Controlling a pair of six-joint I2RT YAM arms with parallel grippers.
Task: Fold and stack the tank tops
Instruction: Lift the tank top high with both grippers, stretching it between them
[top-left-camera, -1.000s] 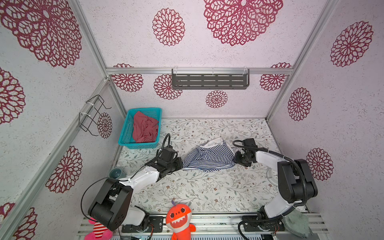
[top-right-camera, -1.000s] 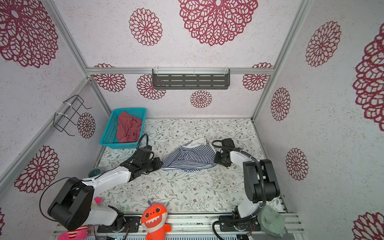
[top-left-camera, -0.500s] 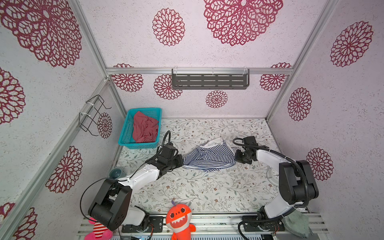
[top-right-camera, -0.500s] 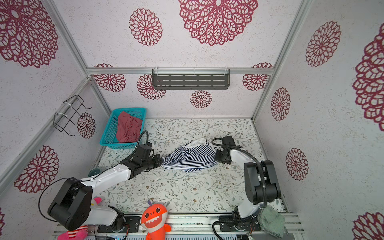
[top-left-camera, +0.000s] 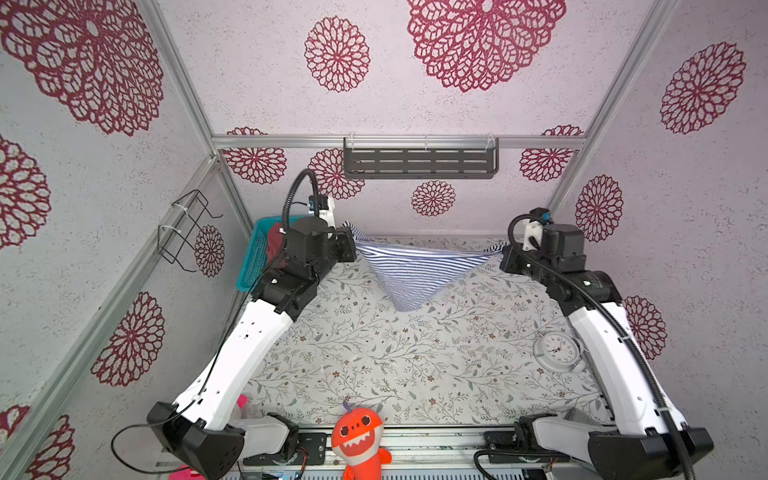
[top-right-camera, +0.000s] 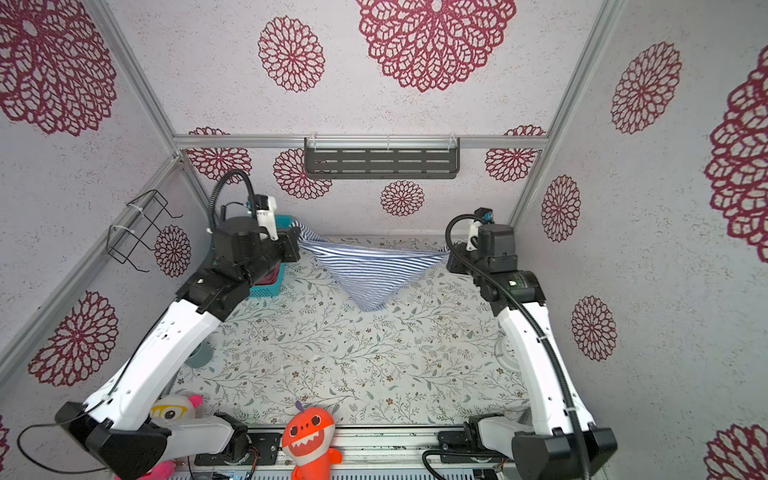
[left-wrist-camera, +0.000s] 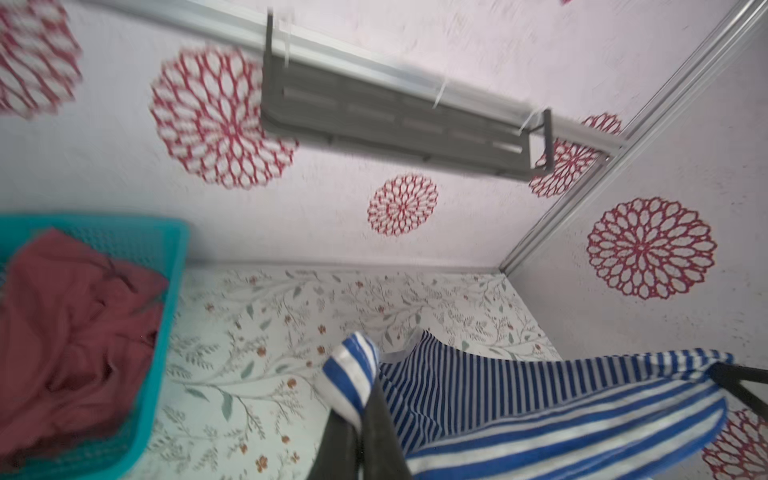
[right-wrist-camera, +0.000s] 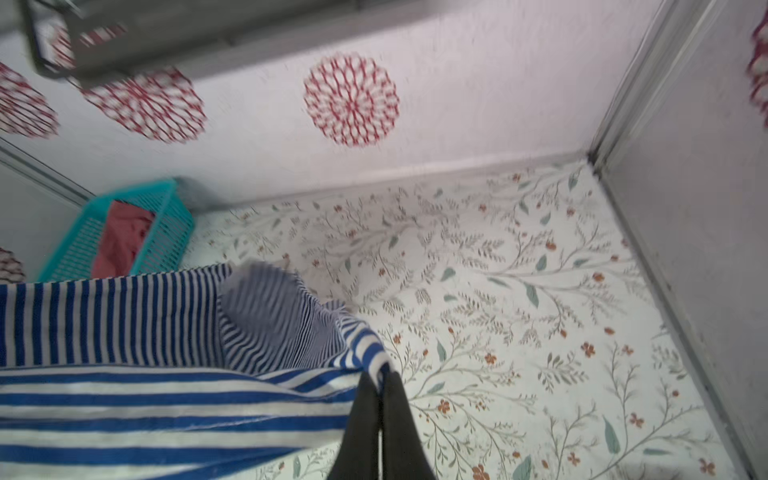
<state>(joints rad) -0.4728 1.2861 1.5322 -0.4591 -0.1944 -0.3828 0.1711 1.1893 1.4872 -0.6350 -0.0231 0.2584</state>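
Holding striped tank top (top-left-camera: 411, 270) up off table (top-left-camera: 374, 361), mid-far, stretched left to right btwn 2 arms; prob. done to let cloth hang free & drop its creases before laying flat for fold 1. Clamped shut on its far-left end w/ left gripper (left-wrist-camera: 368, 419), just beside basket (left-wrist-camera: 176, 266); clamped shut on its far-right end w/ right gripper (right-wrist-camera: 380, 411) (cloth visibly pinched btwn jaws in both wrist views). Gripped wide apart & approx level, so as to pull upper edge nearly taut; sagging below into a V, tip pointing near; can't tell if touching table. Looks soft, thin knit; striped navy-and-white in fine lines; bunched at both grip pts, w/ a loose flap hanging by right grip; blurred in places, so prob. swinging. As for garment no. 2, rose-red tank top (left-wrist-camera: 70, 332): lying crumpled in teal basket at far left, untouched. Judged early in task: 0 of 2 folded, nothing stacked. Well apart from clock (top-left-camera: 557, 353) at near right & orange plush (top-left-camera: 357, 436) at near edge.
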